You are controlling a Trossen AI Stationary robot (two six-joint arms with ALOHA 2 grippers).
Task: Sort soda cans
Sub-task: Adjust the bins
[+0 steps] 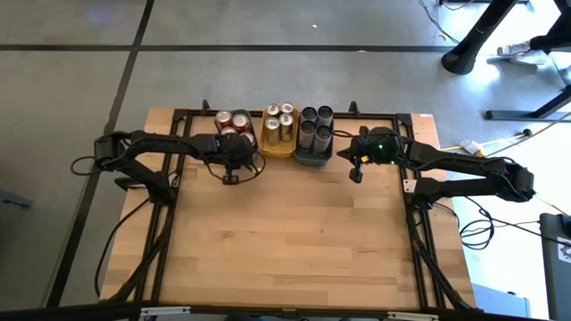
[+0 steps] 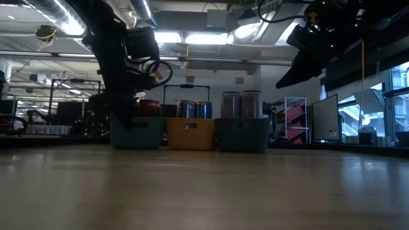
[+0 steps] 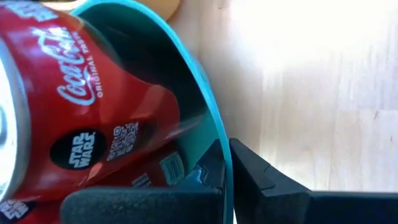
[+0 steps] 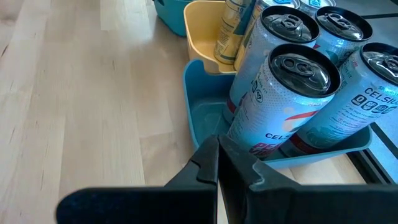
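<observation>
left hand (image 1: 234, 167) clenched on the teal tray (image 3: 214, 124) rim, upright red cans (image 1: 232, 124) just beyond it; right hand (image 1: 356, 169) clenched too

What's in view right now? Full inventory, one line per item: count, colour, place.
red cans: about four (left arm covers some), red with silver tops, in the teal tray.
gold cans: four, gold, in the yellow tray.
grey cans: four, dark grey/silver, in the grey-blue tray.
teal tray: one, teal, left of the row at the table's far edge.
yellow tray: one, yellow, middle of the row.
grey-blue tray: one, grey-blue, right of the row.
table: one, light wood, its near part bare.
left gripper: shut on the teal tray's near rim.
right gripper: shut, empty, above the table beside the grey-blue tray.
</observation>
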